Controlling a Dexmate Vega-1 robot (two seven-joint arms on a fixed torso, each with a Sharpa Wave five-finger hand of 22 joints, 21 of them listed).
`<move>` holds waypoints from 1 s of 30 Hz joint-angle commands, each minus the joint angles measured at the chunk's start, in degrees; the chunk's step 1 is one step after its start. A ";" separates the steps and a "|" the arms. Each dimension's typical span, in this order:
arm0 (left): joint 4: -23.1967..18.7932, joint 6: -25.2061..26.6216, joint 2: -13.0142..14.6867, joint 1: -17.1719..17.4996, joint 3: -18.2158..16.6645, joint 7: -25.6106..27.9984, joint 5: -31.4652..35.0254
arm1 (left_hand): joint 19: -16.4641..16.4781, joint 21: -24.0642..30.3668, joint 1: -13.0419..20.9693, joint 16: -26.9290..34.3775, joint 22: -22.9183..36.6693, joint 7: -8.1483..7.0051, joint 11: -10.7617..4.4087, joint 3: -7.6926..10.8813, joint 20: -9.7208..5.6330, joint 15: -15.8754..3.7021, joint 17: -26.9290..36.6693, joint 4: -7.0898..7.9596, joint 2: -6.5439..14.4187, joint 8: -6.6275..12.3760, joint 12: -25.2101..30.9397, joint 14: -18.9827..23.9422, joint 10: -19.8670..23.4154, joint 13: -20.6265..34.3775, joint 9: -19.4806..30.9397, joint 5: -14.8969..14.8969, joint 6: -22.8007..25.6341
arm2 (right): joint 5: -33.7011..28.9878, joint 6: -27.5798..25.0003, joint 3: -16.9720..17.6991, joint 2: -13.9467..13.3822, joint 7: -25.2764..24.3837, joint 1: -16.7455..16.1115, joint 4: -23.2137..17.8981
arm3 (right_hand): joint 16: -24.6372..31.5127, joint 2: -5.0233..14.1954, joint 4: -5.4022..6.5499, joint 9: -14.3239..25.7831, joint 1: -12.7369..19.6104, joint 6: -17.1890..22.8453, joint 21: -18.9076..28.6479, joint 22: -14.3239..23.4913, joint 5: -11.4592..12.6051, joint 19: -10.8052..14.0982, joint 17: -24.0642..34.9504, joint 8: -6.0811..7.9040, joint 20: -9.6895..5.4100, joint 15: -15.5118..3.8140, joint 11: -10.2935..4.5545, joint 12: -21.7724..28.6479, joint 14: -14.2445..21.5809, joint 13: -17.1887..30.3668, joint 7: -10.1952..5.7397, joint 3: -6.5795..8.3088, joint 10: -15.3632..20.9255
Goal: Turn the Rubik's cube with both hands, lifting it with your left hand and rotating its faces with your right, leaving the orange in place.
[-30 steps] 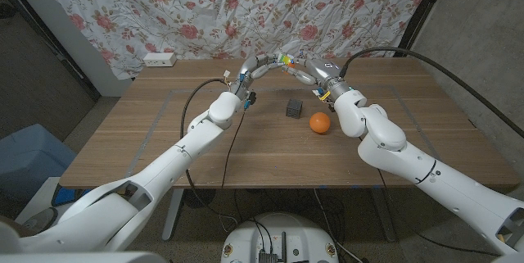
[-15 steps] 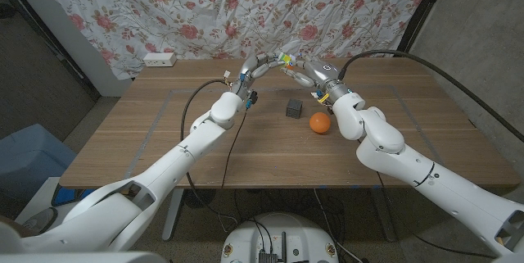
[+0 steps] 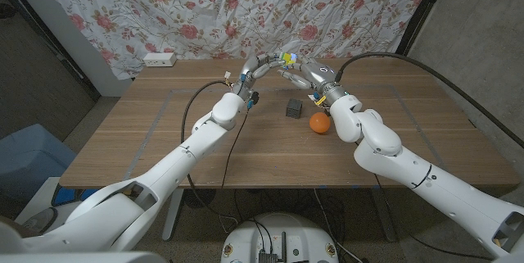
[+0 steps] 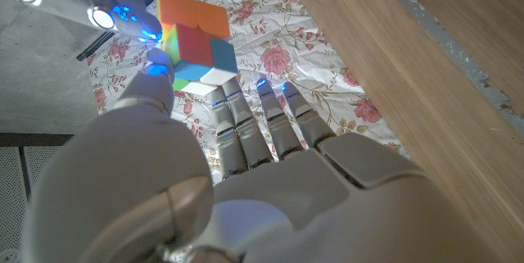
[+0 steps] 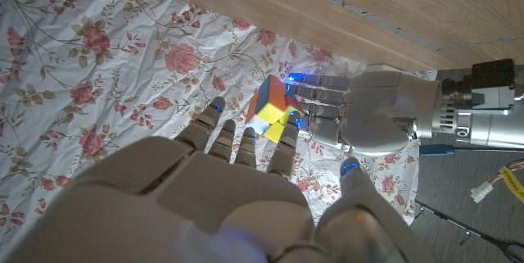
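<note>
We see one Rubik's cube (image 3: 286,56), small and bright, held up in the air above the far edge of the wooden table (image 3: 164,140), in front of a floral curtain (image 3: 164,9). In the left wrist view the cube (image 4: 196,46) shows orange, red, blue, white and green tiles; in the right wrist view (image 5: 273,109) it shows orange, white and yellow tiles.

Going from left to right: a white power strip (image 3: 159,59) lies at the table's far left edge. The left hand (image 3: 264,67) grips the cube, its thumb and fingers closed around it. The right hand (image 3: 301,72) meets it from the other side, its fingertips (image 5: 282,124) touching the cube; it is open and does not grip it. Below them on the table sit one small dark block (image 3: 294,108) and, just to its right, one orange (image 3: 320,122), near each other but apart.

Compared with a second ago, the two hands and the cube sit in almost the same place in the head view. The orange and the dark block have stayed in place.
</note>
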 commanded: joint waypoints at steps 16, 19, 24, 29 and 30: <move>-0.33 -0.18 0.16 0.43 -0.46 -0.47 -1.25 | -0.06 0.13 0.25 0.00 0.24 0.21 -0.80 0.11 -0.32 -6.91 0.12 0.27 0.91 0.00 0.32 0.72 1.78 0.29 0.24 0.14 -0.26 | -0.07 -0.78 1.05 -0.66 -0.54 -1.16 -1.51 | 0.42 2.21 -0.04 0.13 0.60 0.40 0.18 0.13 0.30 0.40 0.06 -0.16 -0.20 -0.03 -0.15 0.29 -0.18 0.14 0.35 0.27 0.41; -0.35 -0.23 0.17 0.46 -0.47 -0.57 -1.35 | -0.04 0.14 0.26 0.02 0.24 0.23 -0.76 0.11 -0.33 -6.93 0.12 0.27 0.93 -0.04 0.37 0.77 1.90 0.31 0.25 0.13 -0.31 | -0.17 -0.68 1.20 -0.78 -0.70 -1.21 -1.66 | 0.43 2.20 -0.05 0.13 0.61 0.42 0.18 0.13 0.29 0.40 0.06 -0.17 -0.18 -0.03 -0.21 0.31 -0.15 0.14 0.32 0.27 0.47; -0.47 -0.27 0.26 0.53 -0.44 -0.74 -1.40 | -0.04 0.14 0.29 0.02 0.24 0.20 -0.67 0.12 -0.30 -6.90 0.12 0.26 1.00 -0.05 0.34 0.78 1.84 0.35 0.27 0.12 -0.26 | -0.49 -0.79 1.38 -0.74 -1.07 -1.29 -1.85 | 0.44 2.20 -0.05 0.13 0.62 0.45 0.17 0.13 0.28 0.41 0.07 -0.18 -0.21 -0.08 -0.15 0.33 -0.15 0.14 0.28 0.28 0.55; -0.85 -0.09 0.35 0.75 -0.44 -0.71 -1.46 | -0.02 0.15 0.27 0.03 0.24 0.20 -0.72 0.08 -0.32 -6.94 0.12 0.25 0.98 -0.08 0.36 0.81 1.89 0.39 0.30 0.10 -0.24 | -0.63 -0.72 1.75 -0.90 -1.51 -1.59 -2.16 | 0.43 2.20 -0.05 0.14 0.63 0.46 0.16 0.13 0.27 0.41 0.07 -0.20 -0.19 -0.11 -0.12 0.32 -0.17 0.14 0.31 0.28 0.54; -0.96 -0.01 0.37 0.82 -0.46 -0.69 -1.50 | -0.02 0.15 0.27 0.02 0.24 0.19 -0.74 0.08 -0.30 -6.95 0.11 0.25 0.98 -0.08 0.38 0.80 1.95 0.40 0.30 0.10 -0.24 | -0.73 -0.83 1.81 -0.88 -1.61 -1.67 -2.21 | 0.44 2.19 -0.05 0.14 0.62 0.47 0.16 0.13 0.27 0.41 0.07 -0.20 -0.21 -0.08 -0.12 0.33 -0.16 0.14 0.31 0.28 0.57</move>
